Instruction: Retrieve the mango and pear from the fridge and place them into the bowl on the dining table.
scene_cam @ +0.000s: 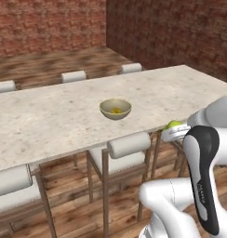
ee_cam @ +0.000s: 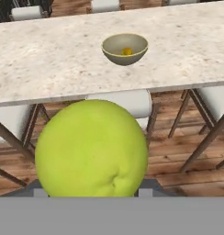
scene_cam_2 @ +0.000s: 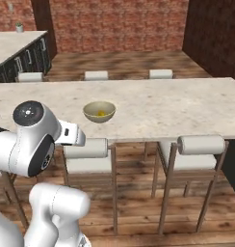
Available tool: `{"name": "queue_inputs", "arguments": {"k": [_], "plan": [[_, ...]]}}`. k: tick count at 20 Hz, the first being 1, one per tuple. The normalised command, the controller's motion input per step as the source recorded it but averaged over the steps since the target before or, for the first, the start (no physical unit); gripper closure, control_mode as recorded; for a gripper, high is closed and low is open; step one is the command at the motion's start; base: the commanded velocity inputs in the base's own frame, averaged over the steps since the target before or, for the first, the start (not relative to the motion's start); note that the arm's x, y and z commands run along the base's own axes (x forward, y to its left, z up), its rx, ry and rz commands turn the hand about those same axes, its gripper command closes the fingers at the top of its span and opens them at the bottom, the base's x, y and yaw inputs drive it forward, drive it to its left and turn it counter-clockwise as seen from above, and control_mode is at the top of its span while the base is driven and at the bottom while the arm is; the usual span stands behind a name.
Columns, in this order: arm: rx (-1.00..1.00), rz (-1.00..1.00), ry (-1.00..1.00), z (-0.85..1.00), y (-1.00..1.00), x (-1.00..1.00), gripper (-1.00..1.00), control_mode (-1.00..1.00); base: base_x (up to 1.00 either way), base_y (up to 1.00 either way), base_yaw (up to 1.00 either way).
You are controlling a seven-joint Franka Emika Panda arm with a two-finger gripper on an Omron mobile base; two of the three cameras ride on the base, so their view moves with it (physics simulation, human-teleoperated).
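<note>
The pincer (ee_cam: 91, 195) grasps the round yellow-green pear (ee_cam: 92, 149); the tan shallow bowl (ee_cam: 125, 49) sits upper centre, straight ahead on the speckled beige bench (ee_cam: 49, 69).

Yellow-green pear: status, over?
Gripper shut on round yellow-green pear, short of the speckled stone dining table. Tan shallow bowl already holds orange-yellow mango. White cushioned stool sits below the path.
</note>
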Motion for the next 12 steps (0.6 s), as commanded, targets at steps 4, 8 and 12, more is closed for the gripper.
{"name": "queue_inputs", "arguments": {"k": [4, 8, 12], "plan": [[0.00, 0.00, 0.00, 0.00, 0.00, 0.00, 1.00, 1.00, 0.03, -0.74, -0.15], [0.00, 0.00, 0.00, 0.00, 0.00, 0.00, 1.00, 1.00, 0.53, -0.26, -0.01], [0.00, 0.00, 0.00, 0.00, 0.00, 0.00, 1.00, 1.00, 0.88, 0.21, 0.12]]}}
